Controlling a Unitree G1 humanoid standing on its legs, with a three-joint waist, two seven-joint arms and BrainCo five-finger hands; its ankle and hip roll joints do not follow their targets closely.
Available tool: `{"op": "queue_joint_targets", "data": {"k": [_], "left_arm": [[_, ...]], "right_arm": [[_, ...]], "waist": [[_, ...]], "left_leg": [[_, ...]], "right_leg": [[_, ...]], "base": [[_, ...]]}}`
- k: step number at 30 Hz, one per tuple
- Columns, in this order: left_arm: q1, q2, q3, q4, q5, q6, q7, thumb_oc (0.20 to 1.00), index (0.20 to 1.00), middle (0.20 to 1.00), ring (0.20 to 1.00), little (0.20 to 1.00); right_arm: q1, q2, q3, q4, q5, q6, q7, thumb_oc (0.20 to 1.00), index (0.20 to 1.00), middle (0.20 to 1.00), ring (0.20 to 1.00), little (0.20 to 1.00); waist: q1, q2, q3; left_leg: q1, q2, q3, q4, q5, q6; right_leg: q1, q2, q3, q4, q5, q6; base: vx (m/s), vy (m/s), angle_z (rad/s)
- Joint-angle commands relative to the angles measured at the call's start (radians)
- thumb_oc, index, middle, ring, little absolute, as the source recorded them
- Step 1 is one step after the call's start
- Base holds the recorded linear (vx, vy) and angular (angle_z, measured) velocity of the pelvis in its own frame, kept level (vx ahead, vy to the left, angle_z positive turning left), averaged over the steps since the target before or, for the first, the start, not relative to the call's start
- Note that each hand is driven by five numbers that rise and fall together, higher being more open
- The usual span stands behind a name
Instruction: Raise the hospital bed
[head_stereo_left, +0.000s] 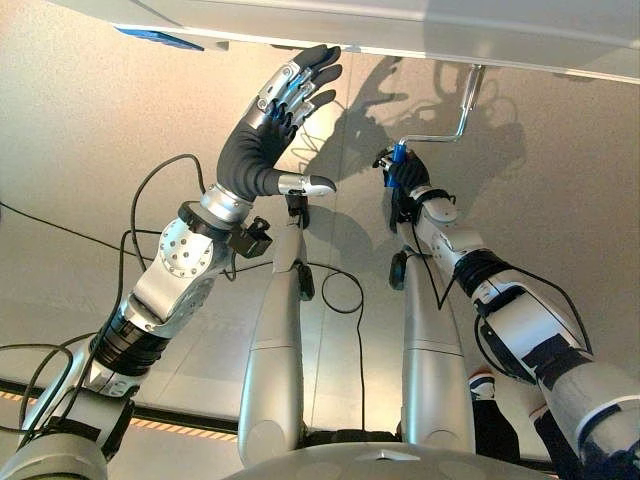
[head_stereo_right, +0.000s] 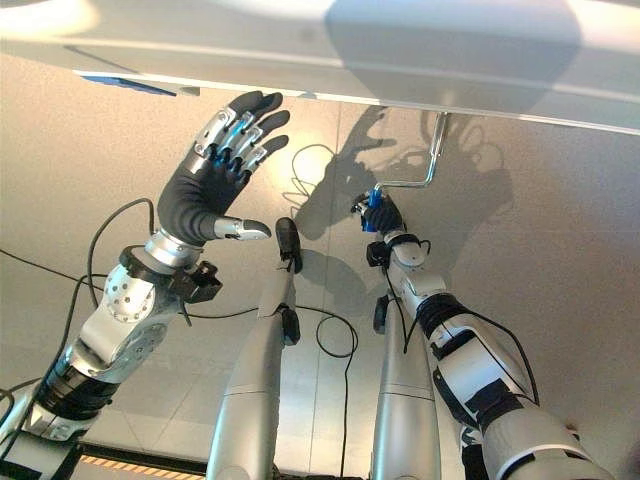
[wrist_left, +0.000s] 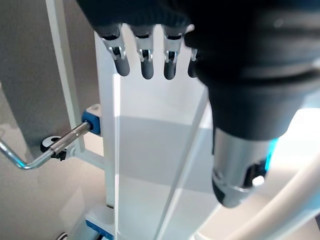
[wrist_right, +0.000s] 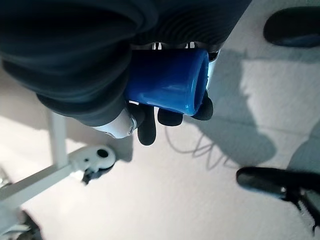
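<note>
Right hand is curled tight round the blue grip of the crank, a bent metal rod that runs up from the grip and turns toward the underside of the bed. From the head views the grip sits a little right of centre, at about one o'clock, with the rod's upper end meeting the bed frame further right. In the right wrist view the dark-tipped fingers wrap under the blue sleeve and its open end faces out past them. Left hand is up at about eleven o'clock, fingers straight and lightly spread, thumb stuck out to the side, its fingertips at the pale lower edge of the bed; whether they touch it I cannot tell. In the left wrist view the fingers hang straight before a white panel, and beside it the crank's shaft enters a blue fitting. Below all this lies the pale floor.
</note>
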Motion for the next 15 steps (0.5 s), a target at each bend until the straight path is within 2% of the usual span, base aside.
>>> {"op": "queue_joint_targets", "data": {"k": [1,3,6,11,15], "left_arm": [[-0.015,0.024,-0.01,-0.101,-0.032,-0.047,-0.026,1.0,1.0,1.0,1.0,1.0],[-0.02,0.026,-0.015,-0.097,-0.037,-0.047,-0.029,1.0,1.0,1.0,1.0,1.0],[-0.037,0.032,-0.028,-0.086,-0.045,-0.042,-0.041,1.0,1.0,1.0,1.0,1.0],[-0.027,0.039,-0.02,-0.087,-0.043,-0.045,-0.051,1.0,1.0,1.0,1.0,1.0],[-0.016,0.051,-0.013,-0.089,-0.045,-0.048,-0.056,1.0,1.0,1.0,1.0,1.0]], "right_arm": [[-0.072,-0.072,0.022,0.099,-0.029,0.032,0.006,0.2,0.2,0.2,0.2,0.2],[-0.08,-0.087,0.02,0.134,-0.049,0.041,0.007,0.2,0.2,0.2,0.2,0.2],[-0.08,-0.158,-0.032,0.225,-0.071,0.054,-0.014,0.2,0.2,0.2,0.2,0.2],[-0.021,-0.245,-0.128,0.247,-0.006,0.039,-0.037,0.2,0.2,0.2,0.2,0.2],[0.041,-0.294,-0.184,0.243,0.039,0.025,-0.043,0.2,0.2,0.2,0.2,0.2]], "waist": [[-0.003,0.047,-0.014],[-0.002,0.05,-0.014],[0.0,0.062,-0.014],[-0.006,0.07,-0.014],[-0.013,0.064,-0.014]], "left_leg": [[0.02,-0.026,0.021,0.14,-0.154,-0.001],[0.02,-0.026,0.021,0.141,-0.155,0.0],[0.018,-0.029,0.02,0.143,-0.156,0.002],[0.024,-0.029,0.018,0.14,-0.159,0.004],[0.029,-0.029,0.018,0.139,-0.162,0.005]], "right_leg": [[0.079,0.004,-0.019,-0.188,0.127,0.103],[0.078,0.004,-0.019,-0.186,0.127,0.103],[0.076,0.005,-0.019,-0.183,0.123,0.105],[0.076,0.006,-0.015,-0.183,0.116,0.106],[0.078,0.006,-0.014,-0.182,0.114,0.106]], "base": [[0.0,0.0,0.0],[0.0,0.0,0.0],[0.0,0.0,0.0],[0.0,0.0,0.0],[0.0,0.0,0.0]]}}
